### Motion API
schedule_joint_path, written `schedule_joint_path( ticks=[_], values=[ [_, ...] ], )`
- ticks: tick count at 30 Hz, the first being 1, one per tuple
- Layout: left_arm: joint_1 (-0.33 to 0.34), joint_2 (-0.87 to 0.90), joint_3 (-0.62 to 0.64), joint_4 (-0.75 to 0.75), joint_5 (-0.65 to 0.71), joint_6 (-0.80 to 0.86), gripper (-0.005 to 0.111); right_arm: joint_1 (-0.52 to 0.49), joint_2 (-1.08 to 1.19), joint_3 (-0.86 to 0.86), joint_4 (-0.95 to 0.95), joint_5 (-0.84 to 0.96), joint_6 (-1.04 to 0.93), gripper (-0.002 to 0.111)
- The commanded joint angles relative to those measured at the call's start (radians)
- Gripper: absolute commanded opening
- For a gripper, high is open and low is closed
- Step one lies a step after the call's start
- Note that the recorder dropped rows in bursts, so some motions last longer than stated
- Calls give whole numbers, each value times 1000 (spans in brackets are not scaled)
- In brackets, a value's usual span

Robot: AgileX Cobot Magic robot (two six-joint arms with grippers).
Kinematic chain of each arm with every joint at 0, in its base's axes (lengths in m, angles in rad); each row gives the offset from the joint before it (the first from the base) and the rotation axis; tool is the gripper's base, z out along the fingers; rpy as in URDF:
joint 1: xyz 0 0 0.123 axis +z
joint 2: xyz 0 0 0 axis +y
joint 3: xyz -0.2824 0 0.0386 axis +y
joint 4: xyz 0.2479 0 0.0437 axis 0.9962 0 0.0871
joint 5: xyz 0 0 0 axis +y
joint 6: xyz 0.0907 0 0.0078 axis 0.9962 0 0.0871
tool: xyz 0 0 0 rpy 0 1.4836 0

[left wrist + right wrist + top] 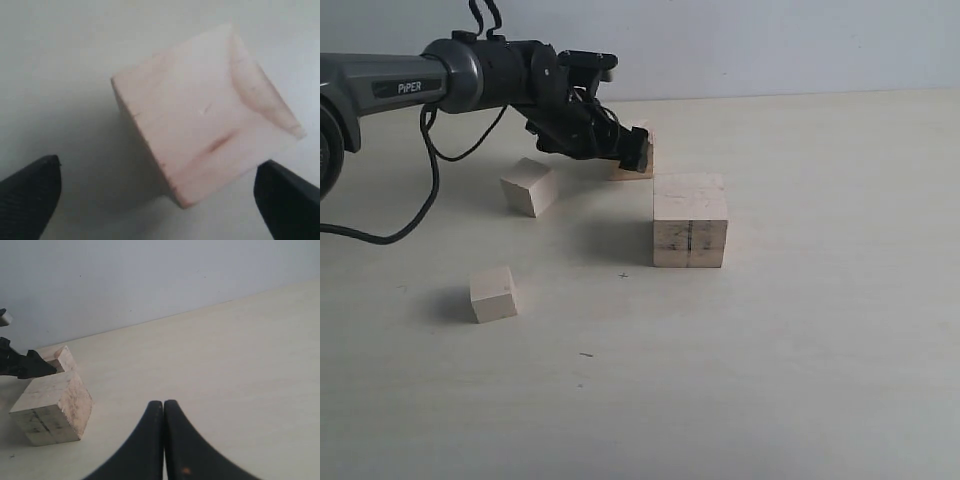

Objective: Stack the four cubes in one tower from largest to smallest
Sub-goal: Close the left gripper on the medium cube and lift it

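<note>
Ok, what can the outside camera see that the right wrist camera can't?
Only the exterior view shows the smallest cube, the next-bigger pale cube and the whole left arm. Only the right wrist view shows the right arm's jaws, pressed shut. Both show the largest cube with its dark side marks, the tan cube behind it, and the left arm's jaws at that tan cube.

Your desk (800,380) carries:
- Largest cube (690,220), pale, dark marks on its near face, at centre.
- Tan cube (623,172) just behind it, partly hidden by your left claw (640,152).
- Small pale cube (530,186), tilted, to the left.
- Smallest cube (493,293), at the near left.
</note>
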Motion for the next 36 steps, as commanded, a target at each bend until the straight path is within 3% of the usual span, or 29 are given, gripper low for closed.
schedule_joint_path(
  ticks=[1, 4, 8, 15, 23, 28, 31, 36],
  values=[
    [4, -26, -5, 43, 14, -58, 103, -5, 1, 5, -2, -14, 0, 0],
    [-15, -41, -5, -44, 10, 12, 103, -5, 1, 5, -2, -14, 0, 0],
    [-46, -34, -5, -127, -145, 14, 103, -5, 1, 5, -2, -14, 0, 0],
    [-52, -14, -5, -54, -197, 15, 103, -5, 1, 5, -2, -14, 0, 0],
    [-52, 32, -5, -31, -188, 15, 74, -5, 1, 5, -2, -14, 0, 0],
    [-52, 32, -5, -31, -188, 6, 74, -5, 1, 5, -2, -14, 0, 0],
    [-52, 32, -5, -31, -183, -3, 61, -5, 1, 5, -2, -14, 0, 0],
    [-49, 25, -5, -28, -146, -1, 16, -5, 1, 5, -2, -14, 0, 0]
  ],
)
